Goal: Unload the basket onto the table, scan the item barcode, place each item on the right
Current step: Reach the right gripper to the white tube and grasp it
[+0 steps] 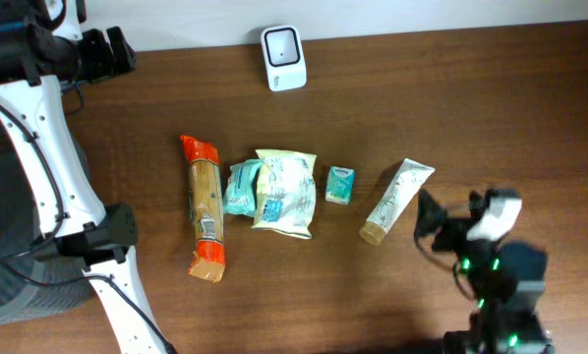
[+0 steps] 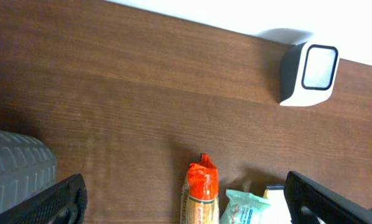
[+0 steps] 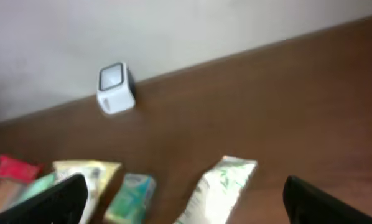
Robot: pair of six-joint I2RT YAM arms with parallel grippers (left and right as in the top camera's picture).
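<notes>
Finds the left gripper spread wide and empty, near the far edge of the brown wooden table. Places the white boxy plastic scanner with a dark glass window off to its side, window tilted up, likely so a label can pass over it. Shows the right gripper equally wide, holding nothing, just beside the white-and-green plastic tube, likeliest item to lift. Ranges beyond that tube a small teal carton, cream snack bag, teal packet and long orange-ended biscuit pack, laid flat, probably for easy pinching.
</notes>
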